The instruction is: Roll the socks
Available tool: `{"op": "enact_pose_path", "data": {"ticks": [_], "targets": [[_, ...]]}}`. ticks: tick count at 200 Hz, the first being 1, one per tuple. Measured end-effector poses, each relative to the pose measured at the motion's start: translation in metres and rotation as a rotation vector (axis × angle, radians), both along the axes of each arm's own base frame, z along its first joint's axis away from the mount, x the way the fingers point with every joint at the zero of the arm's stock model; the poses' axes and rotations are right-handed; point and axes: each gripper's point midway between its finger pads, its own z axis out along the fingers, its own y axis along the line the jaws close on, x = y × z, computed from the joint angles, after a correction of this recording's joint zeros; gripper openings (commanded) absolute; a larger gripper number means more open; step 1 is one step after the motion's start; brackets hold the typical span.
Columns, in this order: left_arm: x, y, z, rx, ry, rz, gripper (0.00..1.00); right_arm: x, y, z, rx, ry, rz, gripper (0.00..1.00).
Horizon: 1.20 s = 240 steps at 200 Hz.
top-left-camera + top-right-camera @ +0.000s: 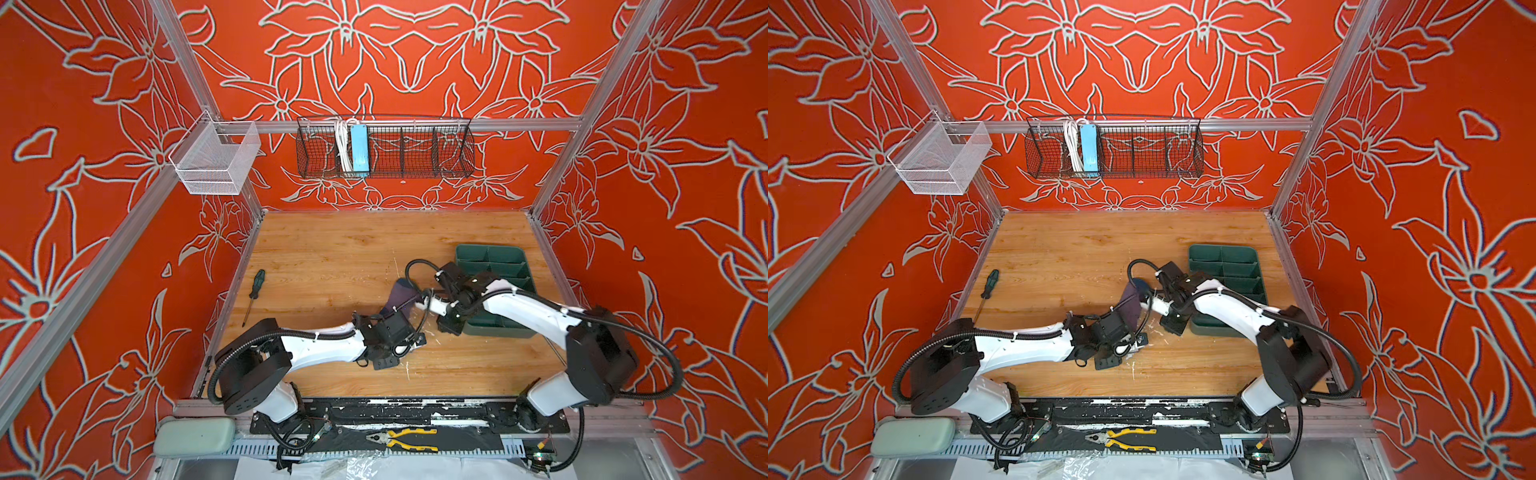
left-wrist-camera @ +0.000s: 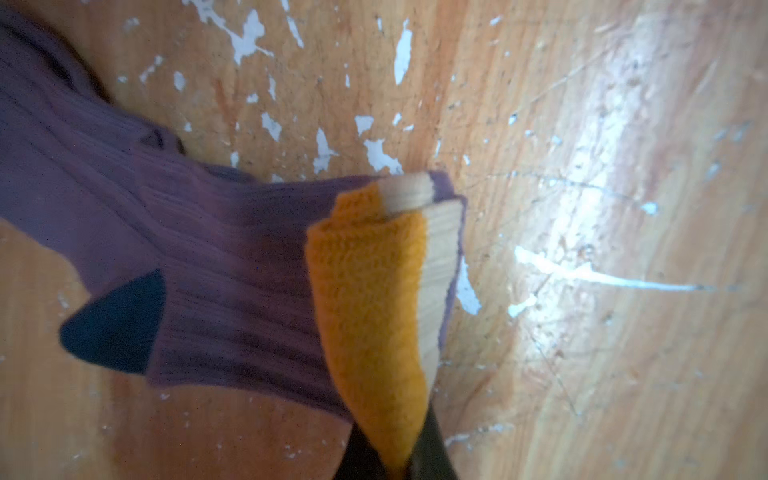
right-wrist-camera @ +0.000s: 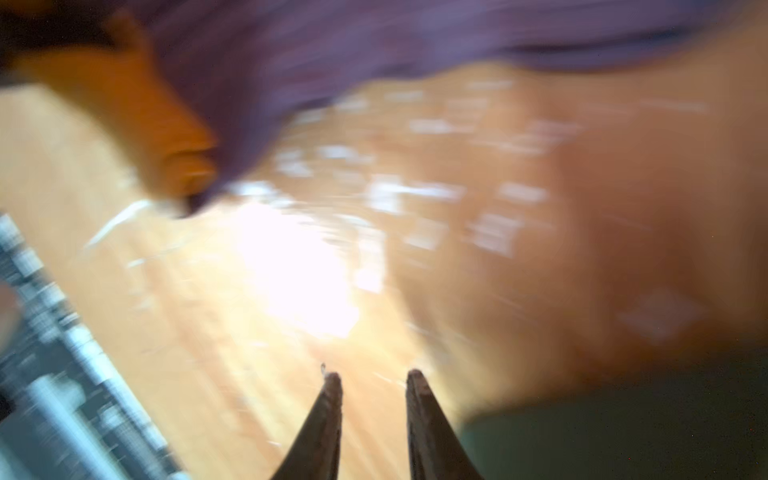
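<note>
Item one, left gripper [image 2: 395,455]: found clamped together on the mustard-yellow toe of the purple sock [image 2: 208,249], with only the tips of the dark fingers [image 2: 432,451] in view and fabric pinched between them, no gap left. Toe end recorded as doubled back over the ribbed purple body, with a cream ribbed band [image 2: 442,266] curling alongside. Dark teal heel patch [image 2: 116,324] logged lying flat on the wooden table [image 2: 582,124]. Same purple sock [image 1: 401,293] [image 1: 1130,302] noted in both top views just left of the green tray [image 1: 490,250] [image 1: 1221,249], stretched from beside that tray's left wall toward the front and partly hidden under cables and wrists. Same left gripper [image 1: 417,340] placed in a top view left of the tray's near corner, near it but apart. Item two, right gripper [image 3: 374,376]: recorded with jaws a narrow way apart, nothing between them, touching nothing, raised over bare table in a heavily blurred view. Placed in a top view [image 1: 446,328] close against the tray's near-left wall, contact left undetermined. Tray's dark green edge [image 3: 623,436] caught beside those fingertips. Brown smeared area [image 3: 660,316] with a pale diamond noted above that edge, too blurred to name. Screwdriver [image 1: 254,293] listed well apart from the tray, far to its left.
</note>
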Motion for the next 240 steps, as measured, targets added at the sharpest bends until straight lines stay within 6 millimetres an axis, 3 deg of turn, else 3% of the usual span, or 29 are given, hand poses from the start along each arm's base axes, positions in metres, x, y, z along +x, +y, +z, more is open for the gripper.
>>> {"op": "enact_pose_path", "data": {"ticks": [27, 55, 81, 107, 120, 140, 159, 192, 240], "targets": [[-0.002, -0.003, 0.0, -0.023, 0.16, 0.019, 0.0, 0.04, -0.04, 0.047, -0.007, -0.251, -0.203, 0.3], [-0.003, -0.007, -0.002, -0.038, 0.323, 0.044, 0.0, 0.053, -0.066, 0.087, 0.002, -0.452, -0.304, 0.3], [-0.001, -0.014, -0.003, -0.064, 0.479, 0.078, 0.0, 0.037, -0.055, 0.117, 0.122, -0.535, -0.203, 0.3], [0.001, -0.017, -0.003, -0.086, 0.601, 0.119, 0.0, -0.01, -0.014, 0.134, 0.294, -0.542, 0.11, 0.4], [0.001, -0.017, -0.003, -0.094, 0.643, 0.136, 0.0, -0.04, 0.009, 0.127, 0.333, -0.529, 0.28, 0.44], [0.001, -0.018, -0.003, -0.097, 0.693, 0.151, 0.0, -0.083, 0.038, 0.1, 0.328, -0.466, 0.517, 0.46], [0.001, -0.021, -0.003, -0.095, 0.731, 0.159, 0.0, -0.101, 0.057, 0.07, 0.278, -0.403, 0.642, 0.49], [0.0, -0.023, -0.003, -0.093, 0.767, 0.169, 0.0, -0.098, 0.078, 0.017, 0.155, -0.352, 0.73, 0.5], [0.0, -0.023, -0.004, -0.094, 0.783, 0.177, 0.0, -0.074, 0.1, -0.023, 0.076, -0.383, 0.77, 0.49]]}}
